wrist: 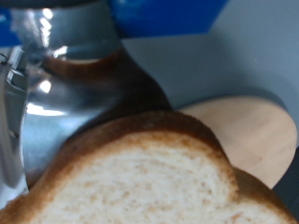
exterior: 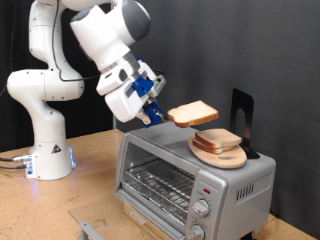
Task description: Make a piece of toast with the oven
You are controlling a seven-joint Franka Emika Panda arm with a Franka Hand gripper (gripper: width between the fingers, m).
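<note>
Pale bread fills most of my wrist view: the piece of toast (wrist: 140,182) sits right under the camera, tan crust arcing over a white crumb. From the exterior view I see the gripper (exterior: 157,112) carrying that slice (exterior: 193,114) in the air, its jaws closed on one edge so the rest sticks out flat toward the exterior view's right. It hangs above the oven (exterior: 190,175), just over the round wooden board (exterior: 222,155) on the oven's roof, where more slices (exterior: 217,140) lie stacked. The oven door (exterior: 105,228) is dropped open at the exterior view's bottom, and the wire rack (exterior: 155,182) shows bare inside.

I judge the slice light and soft, easy to crush or tear. The crust is the firmer part, so an edge hold like this one suits it, provided the squeeze is gentle. Held by one side only, it may sag or swing.
</note>
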